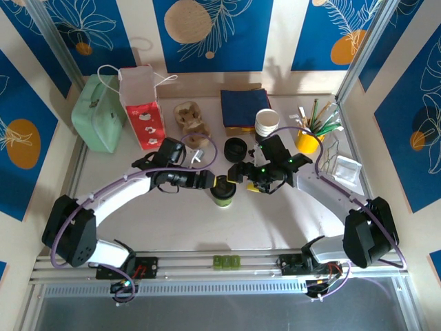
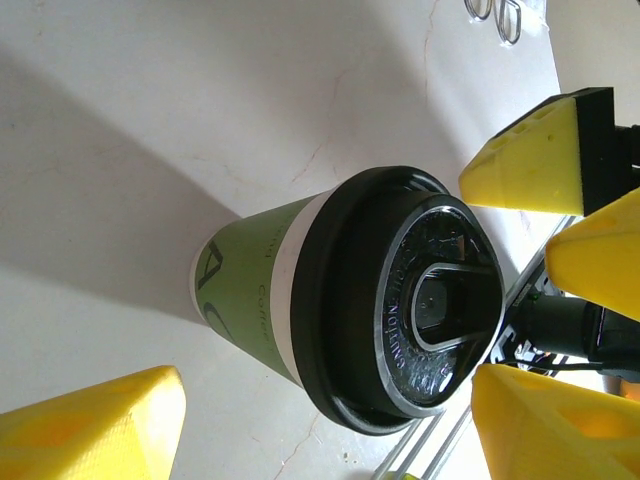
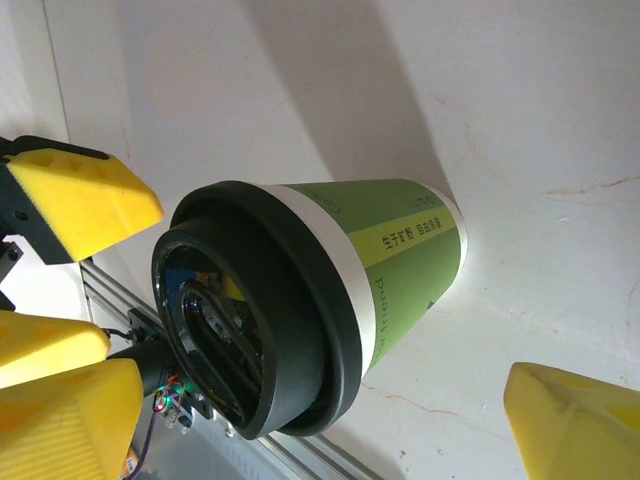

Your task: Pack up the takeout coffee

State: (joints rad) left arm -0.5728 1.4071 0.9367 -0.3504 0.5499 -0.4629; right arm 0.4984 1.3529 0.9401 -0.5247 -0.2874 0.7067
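Green paper coffee cup with white band and black round plastic lid (image 1: 222, 194), upright on the white table (image 1: 172, 227), on the arm-base side and left of the white-rimmed paper cup stack (image 1: 267, 124).
Left gripper (image 2: 325, 390): yellow pads spread, cup just ahead of them. Right gripper (image 3: 320, 385): pads spread, facing the same cup from the opposite side. Contact not discernible.

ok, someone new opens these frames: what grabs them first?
The green cup with a black lid stands mid-table, with the left tool and the right tool both open, facing each other across it. After that, the red-and-white paper bag at back left next to a mint case, and the yellow cup of sticks at back right.
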